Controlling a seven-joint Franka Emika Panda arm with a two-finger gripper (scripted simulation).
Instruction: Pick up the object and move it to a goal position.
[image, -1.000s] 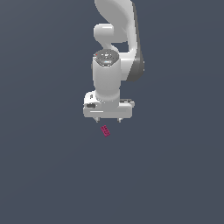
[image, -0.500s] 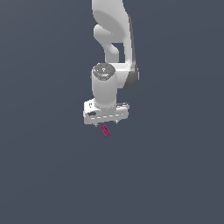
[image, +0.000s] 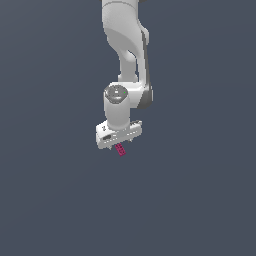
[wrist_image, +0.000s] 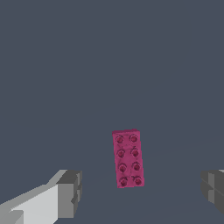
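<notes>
Brick (wrist_image: 127, 158) lies flat, studs up, between spread gripper (wrist_image: 140, 192) fingers.

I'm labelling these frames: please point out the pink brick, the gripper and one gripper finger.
pink brick (wrist_image: 127, 158), wrist view, middle of its studded top.
gripper (wrist_image: 142, 192), wrist view, midway between the fingertips.
gripper finger (wrist_image: 70, 193), wrist view, its grey pad.

Brick (wrist_image: 127, 158): looks like moulded plastic, magenta-pink, smooth w/ slight sheen on the studs, sides matt. Tool (wrist_image: 140, 192): white shell reads as smooth plastic or painted casing, semi-matt; finger pads (wrist_image: 70, 192) grey, duller, blocky, no shine. Arm (image: 125, 45), upper centre of exterior frame: same smooth white finish, soft highlights, grey cap on the joint. Counter (image: 200, 200): flat slate-grey, fully matt, no texture or grain visible.
</notes>
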